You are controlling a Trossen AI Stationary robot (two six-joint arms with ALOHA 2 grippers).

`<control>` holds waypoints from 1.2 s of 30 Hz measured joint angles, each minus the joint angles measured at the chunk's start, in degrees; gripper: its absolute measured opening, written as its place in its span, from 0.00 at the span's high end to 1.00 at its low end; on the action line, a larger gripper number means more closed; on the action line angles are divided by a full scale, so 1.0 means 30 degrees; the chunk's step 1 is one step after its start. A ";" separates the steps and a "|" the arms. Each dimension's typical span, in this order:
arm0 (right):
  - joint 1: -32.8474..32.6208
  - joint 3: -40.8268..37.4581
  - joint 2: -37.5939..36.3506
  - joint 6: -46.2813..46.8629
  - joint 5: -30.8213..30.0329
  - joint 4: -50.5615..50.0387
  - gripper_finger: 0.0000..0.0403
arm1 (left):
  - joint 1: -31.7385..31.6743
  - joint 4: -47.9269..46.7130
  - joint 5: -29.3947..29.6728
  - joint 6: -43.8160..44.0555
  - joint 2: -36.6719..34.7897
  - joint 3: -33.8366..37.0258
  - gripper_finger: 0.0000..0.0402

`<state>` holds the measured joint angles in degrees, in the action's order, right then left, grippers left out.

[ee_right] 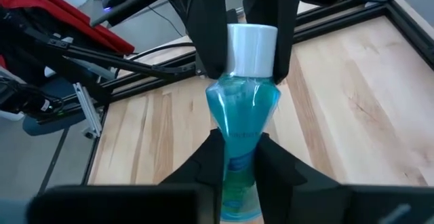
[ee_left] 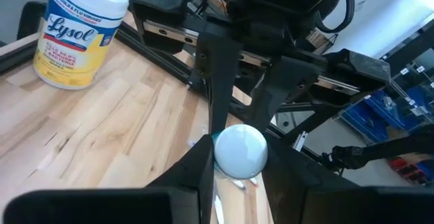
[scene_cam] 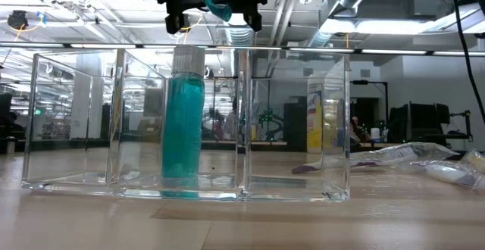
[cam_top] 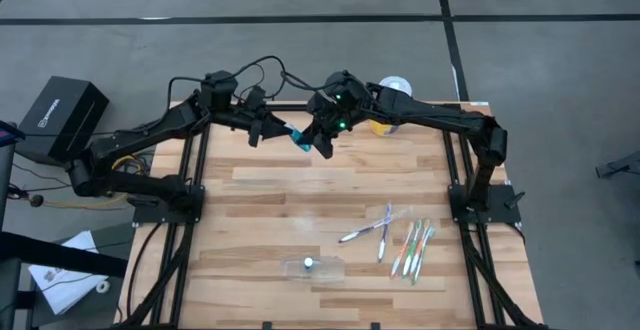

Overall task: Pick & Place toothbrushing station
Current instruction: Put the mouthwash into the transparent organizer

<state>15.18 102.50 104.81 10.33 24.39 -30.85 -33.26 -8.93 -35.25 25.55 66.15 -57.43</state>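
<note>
A teal tube (cam_top: 300, 139) with a white cap hangs high over the table's far middle, between my left gripper (cam_top: 284, 130) and my right gripper (cam_top: 320, 140), both shut on it. A second teal tube (scene_cam: 183, 121) stands upright in a clear divided organizer (cam_top: 312, 267) near the front edge. Several slim toothbrushes (cam_top: 412, 248) lie flat on the wood at the near right, and two more (cam_top: 372, 227) lie beside them. Crumpled clear plastic (scene_cam: 409, 155) lies on the table to the right in the low view. My left gripper (ee_left: 239, 166) pinches the tube's white cap (ee_right: 251, 47) between its two fingers (ee_right: 207, 41). It comes nearly level from the table's left, looking end-on at the cap. The tube is clear of the table. My right gripper (ee_right: 239, 153) pinches the tube's teal body (ee_right: 239, 132) below the shoulder, between its two fingers. It comes from the table's right, slanting a little down, with its fingers along the tube. The cap end points away toward the left gripper.
A Lysol wipes canister (cam_top: 392, 95) stands at the far edge behind the right arm. A black box (cam_top: 60, 118) sits on the floor off the left side. Bare wood lies between the organizer and the arms.
</note>
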 joint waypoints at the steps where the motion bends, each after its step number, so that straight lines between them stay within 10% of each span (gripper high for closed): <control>1: 0.0064 -0.0001 0.0000 -0.0006 0.0174 0.0000 0.82 | 0.0000 0.0000 -0.0063 -0.0012 0.0000 0.0000 0.79; 11: 0.0743 0.0007 -0.0029 0.0337 0.2583 -0.0227 0.41 | -0.0029 -0.0525 -0.2030 -0.0748 0.0029 0.0015 0.79; 22: 0.2192 0.0007 -0.0029 0.0576 0.2998 -0.0666 0.37 | 0.1291 -0.2944 -0.3897 -0.2482 0.0022 0.0022 0.79; 36: 0.3141 0.0007 -0.0029 0.0576 0.3377 -0.0693 0.37 | 0.8937 -0.5566 0.3976 -0.4926 0.0022 0.0022 0.79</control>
<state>24.60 102.52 104.73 12.06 34.52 -32.93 -6.44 -25.63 -23.32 10.77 66.22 -57.36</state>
